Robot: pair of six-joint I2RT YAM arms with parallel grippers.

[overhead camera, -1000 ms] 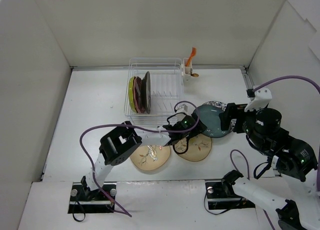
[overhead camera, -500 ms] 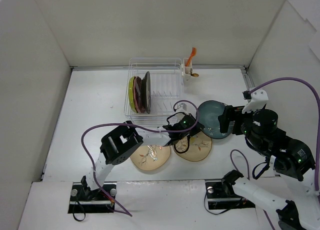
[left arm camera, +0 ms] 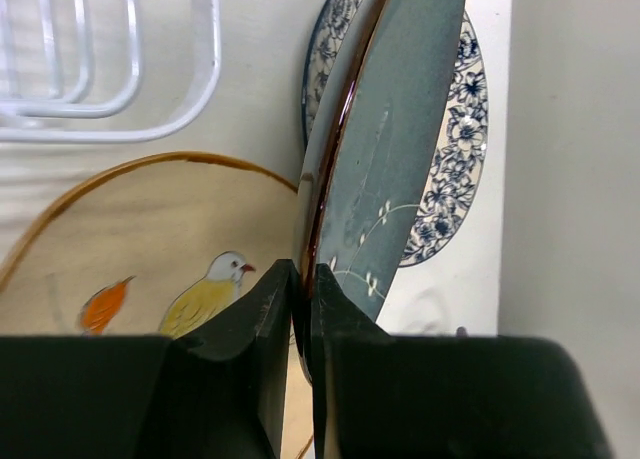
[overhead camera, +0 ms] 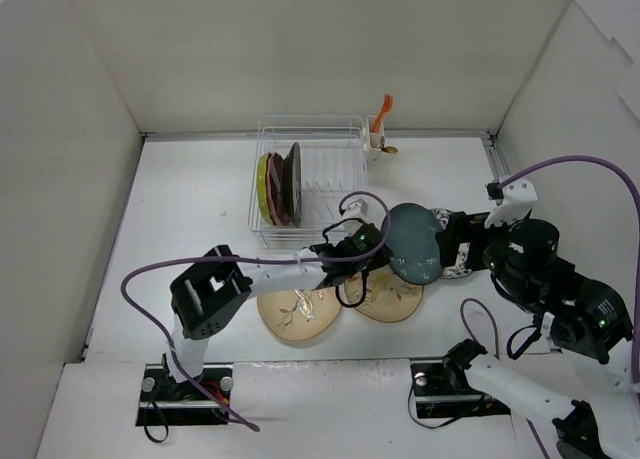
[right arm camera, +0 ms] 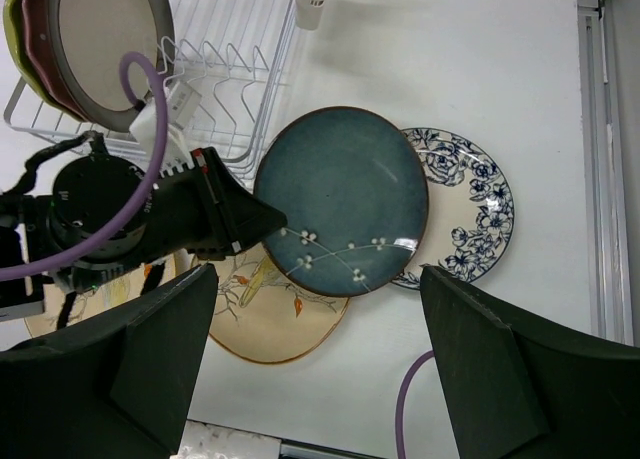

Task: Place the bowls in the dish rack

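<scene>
The left claw (left arm camera: pixel 303 279) pinches the dark teal bowl (left arm camera: pixel 390 159) by its rim, holding it on edge over the cream bird bowl (left arm camera: pixel 130 239), near the dish rack (overhead camera: pixel 310 121). The right claw (right arm camera: pixel 315 271) hangs spread. Best to carry it edge-first into a free slot beside the 3 racked bowls (overhead camera: pixel 278 187).

The black-and-white left arm (overhead camera: pixel 205 299) bends at the elbow and stretches its forearm rightward, nearly level. Its black two-finger left gripper (left arm camera: pixel 303 279) is pinched tight on the rim of the dark teal round bowl (left arm camera: pixel 390 149). The bulky black right arm (overhead camera: pixel 560 299) is folded at the right side with its wrist turned leftward, and the right gripper (right arm camera: pixel 318 272) has its dark fingers (right arm camera: pixel 165 364) spread wide apart.
</scene>
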